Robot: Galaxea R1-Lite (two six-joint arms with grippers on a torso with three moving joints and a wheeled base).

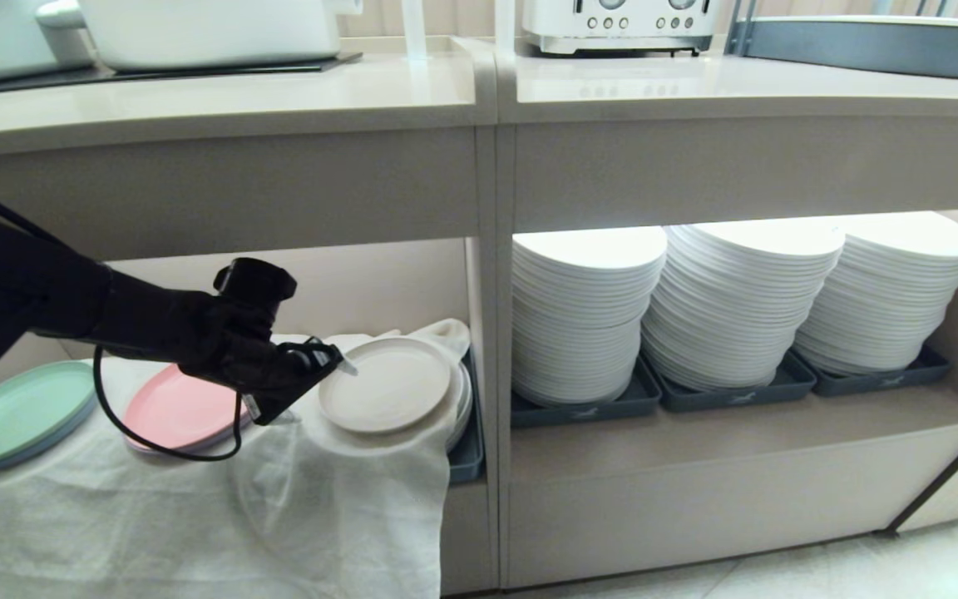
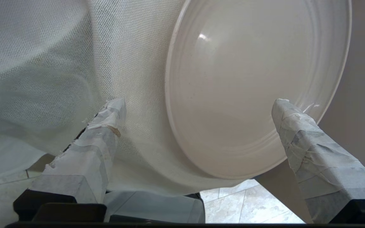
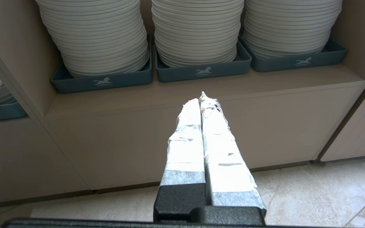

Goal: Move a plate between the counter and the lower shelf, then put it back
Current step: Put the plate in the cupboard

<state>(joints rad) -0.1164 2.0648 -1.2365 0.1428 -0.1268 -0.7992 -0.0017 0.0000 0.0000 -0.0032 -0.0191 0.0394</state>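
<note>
The lower shelf (image 1: 379, 274) carries a draped white cloth (image 1: 346, 516); on it lies the cream plate (image 1: 386, 384), atop a plate stack; the left tool (image 1: 338, 359) sits at its near-left rim, fingers (image 2: 106, 126) spread wide, holding nothing; the right tool (image 3: 201, 101) is closed, empty.

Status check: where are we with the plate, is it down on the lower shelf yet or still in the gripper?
Done: the cream plate lies on the white cloth in the lower shelf, beside the pink plate.
In hand: nothing; the left gripper is open at its rim. The right gripper is shut, parked.
Left: carrying it back up to the counter.
</note>
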